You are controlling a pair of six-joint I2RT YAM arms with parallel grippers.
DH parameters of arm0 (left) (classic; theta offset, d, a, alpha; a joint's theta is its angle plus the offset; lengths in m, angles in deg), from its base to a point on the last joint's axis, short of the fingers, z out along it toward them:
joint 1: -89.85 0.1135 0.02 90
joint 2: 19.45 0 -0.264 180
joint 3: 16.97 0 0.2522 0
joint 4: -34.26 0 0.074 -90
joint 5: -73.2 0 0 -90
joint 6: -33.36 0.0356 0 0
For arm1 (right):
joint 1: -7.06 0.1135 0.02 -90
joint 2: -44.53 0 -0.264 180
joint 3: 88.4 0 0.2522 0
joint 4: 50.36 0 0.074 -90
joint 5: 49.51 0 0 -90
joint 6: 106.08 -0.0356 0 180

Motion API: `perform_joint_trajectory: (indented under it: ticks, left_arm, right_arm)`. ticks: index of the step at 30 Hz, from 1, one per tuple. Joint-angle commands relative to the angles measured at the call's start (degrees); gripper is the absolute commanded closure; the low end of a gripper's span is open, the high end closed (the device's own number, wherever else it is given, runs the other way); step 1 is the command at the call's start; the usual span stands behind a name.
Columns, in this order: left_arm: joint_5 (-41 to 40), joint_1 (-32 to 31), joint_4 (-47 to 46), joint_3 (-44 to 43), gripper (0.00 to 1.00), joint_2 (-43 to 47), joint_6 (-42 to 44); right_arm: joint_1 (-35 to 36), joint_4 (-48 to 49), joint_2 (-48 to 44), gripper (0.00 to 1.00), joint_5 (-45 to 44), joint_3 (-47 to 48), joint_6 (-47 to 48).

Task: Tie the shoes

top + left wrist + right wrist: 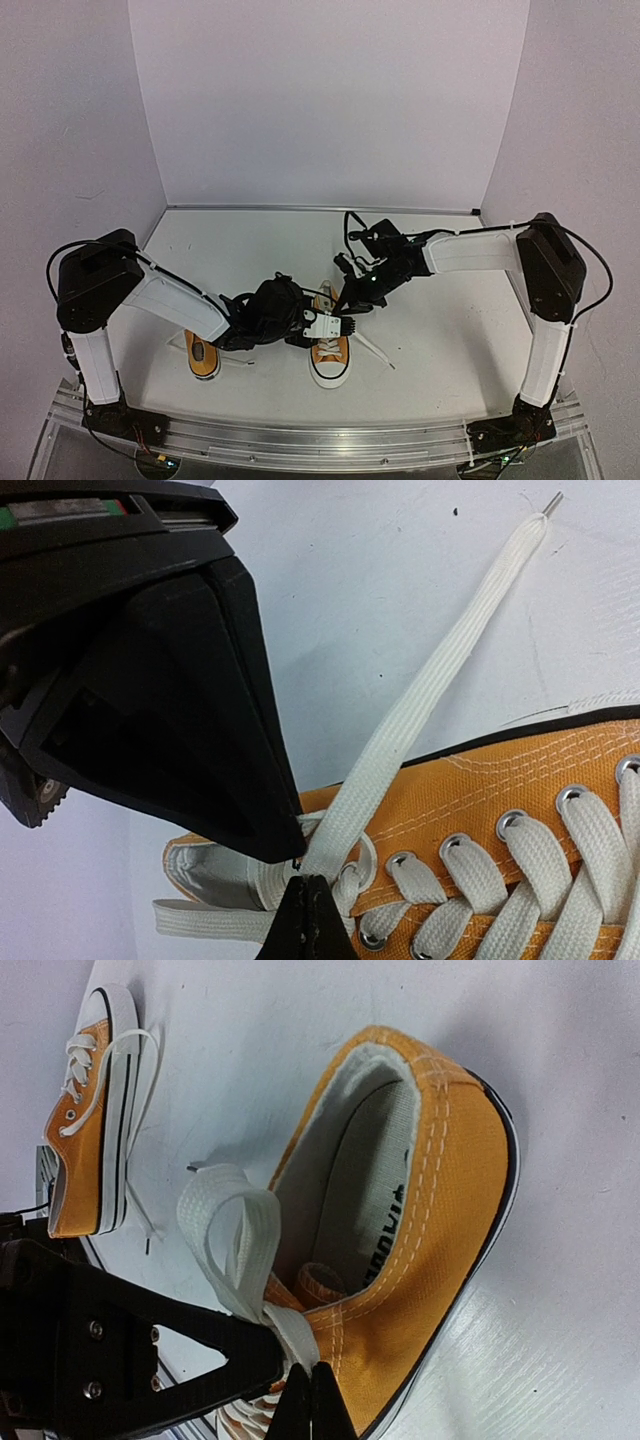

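White laces (pixel 430 680) of one shoe (pixel 520 770) in left fingers (pixel 200 730), right fingers (pixel 120 1305).

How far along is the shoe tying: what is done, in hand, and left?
Done: no finished bow shows on either shoe. In hand: the left gripper pinches a lace of the middle shoe, the right gripper a lace loop on it. Left: tying it off, then the other shoe, its laces untied.

One shoe (pixel 203 358) half under left arm (pixel 170 295)
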Motion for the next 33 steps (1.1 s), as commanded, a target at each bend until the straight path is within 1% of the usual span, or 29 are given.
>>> perform_joint_trajectory:
  ticks: [1, 7, 13, 18, 19, 23, 27, 29, 33]
  left_arm:
    - [-0.78, -0.23, -0.3, 1.09, 1.0, 1.76, 0.44]
    - [-1.58, -0.23, -1.36, 1.32, 1.0, 1.39, 0.33]
    - [-2.48, -0.27, -2.62, 1.32, 1.0, 1.14, 0.41]
    - [-3.84, -0.23, -4.41, 1.7, 1.0, 0.5, 0.68]
    - [-3.83, -0.23, -4.67, 1.79, 1.0, 0.43, 0.68]
    - [-4.24, -0.23, -5.68, 2.21, 1.0, 0.39, 0.61]
    - [-4.0, -0.27, -5.99, 2.87, 1.0, 0.75, 0.74]
    - [-3.86, -0.23, -6.08, 3.09, 1.0, 0.83, 0.76]
    - [-3.82, -0.22, -6.29, 3.28, 1.0, 0.94, 0.86]
  right_arm:
    - [-0.16, 1.31, -4.9, 1.0, 2.52, -0.08, -0.15]
    - [0.34, 3.24, -6.56, 1.0, 4.5, -2.46, -1.53]
    - [0.9, 3.88, -5.95, 1.0, 5.12, -4.18, -2.33]
    - [1.53, 6.38, -6.23, 1.0, 7.0, -5.53, -3.91]
    - [1.53, 6.73, -6.35, 0.99, 7.38, -5.64, -4.01]
    - [1.25, 6.8, -7.15, 0.86, 7.79, -5.49, -3.67]
    - [-1.88, 6.74, -9.24, 0.72, 7.43, -6.44, -3.59]
    - [-3.5, 6.65, -10.42, 0.69, 6.4, -6.79, -3.45]
    - [-5.57, 6.21, -10.39, 0.71, 2.69, -7.22, -3.42]
